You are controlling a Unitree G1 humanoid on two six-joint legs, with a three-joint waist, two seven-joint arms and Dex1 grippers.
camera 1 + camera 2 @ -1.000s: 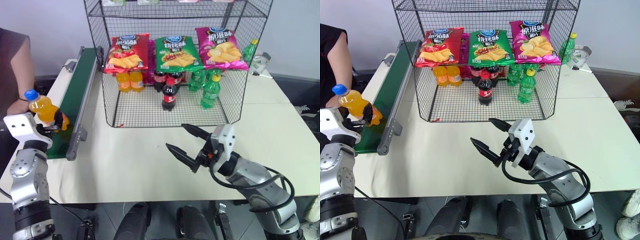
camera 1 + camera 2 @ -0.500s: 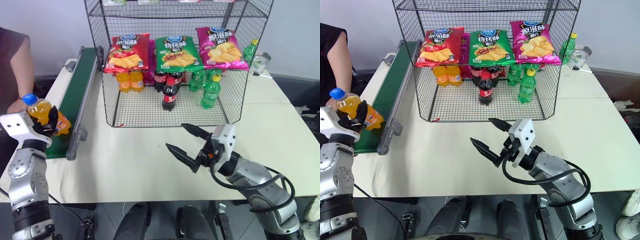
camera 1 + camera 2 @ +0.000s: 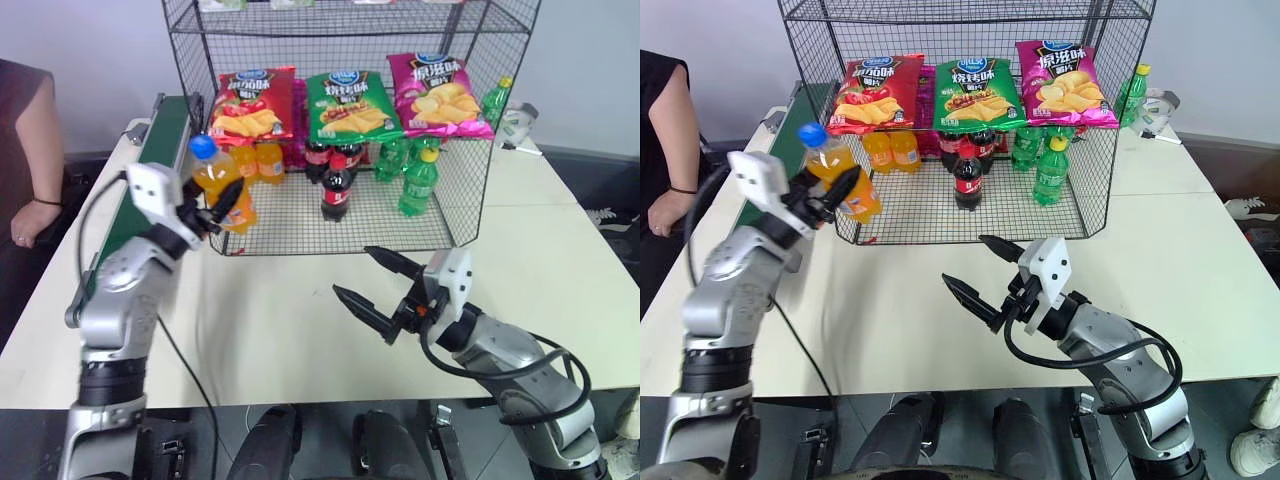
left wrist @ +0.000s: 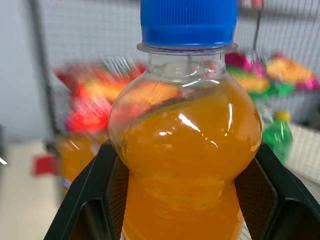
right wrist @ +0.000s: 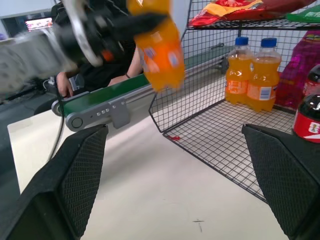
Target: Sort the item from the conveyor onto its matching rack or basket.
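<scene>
Whereas it had hung over the conveyor (image 3: 150, 150), the left claw (image 3: 212, 208), pinching the orange soda bottle (image 3: 222, 180), reached the rack (image 3: 330, 130) front's left corner; the right claw (image 3: 372, 283) stayed spread above bare table (image 3: 270, 320).

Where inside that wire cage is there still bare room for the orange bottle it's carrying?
The rack floor is bare at its front left, ahead of the two orange bottles, and between the cola and the green bottle. The back row is crowded. The left end effector holds the bottle at the front-left corner.
</scene>
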